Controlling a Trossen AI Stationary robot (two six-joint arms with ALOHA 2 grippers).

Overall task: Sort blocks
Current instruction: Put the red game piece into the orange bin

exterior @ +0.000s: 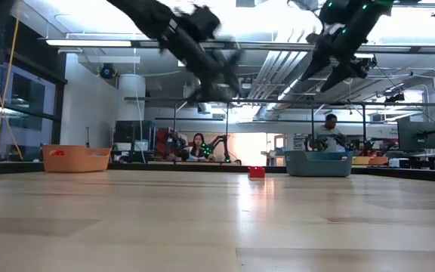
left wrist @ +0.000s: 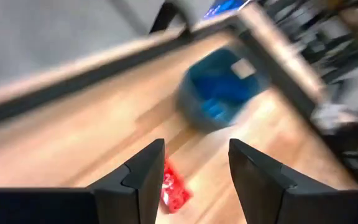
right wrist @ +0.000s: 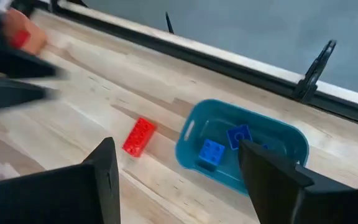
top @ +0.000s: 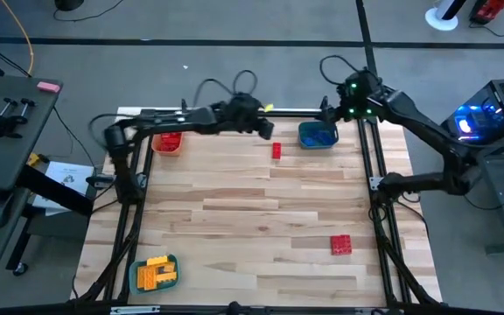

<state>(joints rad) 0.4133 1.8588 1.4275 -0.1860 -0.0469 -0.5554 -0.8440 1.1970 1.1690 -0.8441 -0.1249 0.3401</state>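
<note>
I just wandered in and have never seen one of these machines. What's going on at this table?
Two robot arms are sorting toy blocks by colour into trays. The blue tray holds blue blocks, an orange tray red ones, and a tray at the near edge yellow ones. Two red blocks remain loose: one beside the blue tray, one nearer. The left gripper is open above the first; the right gripper is open over the blue tray.

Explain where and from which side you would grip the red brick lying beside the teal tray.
Grip the red brick across its two long sides, coming straight down from above. It lies flat on the table, studs up, elongated, apart from the teal tray, so its narrow width probably suits the open left hand above it.
</note>
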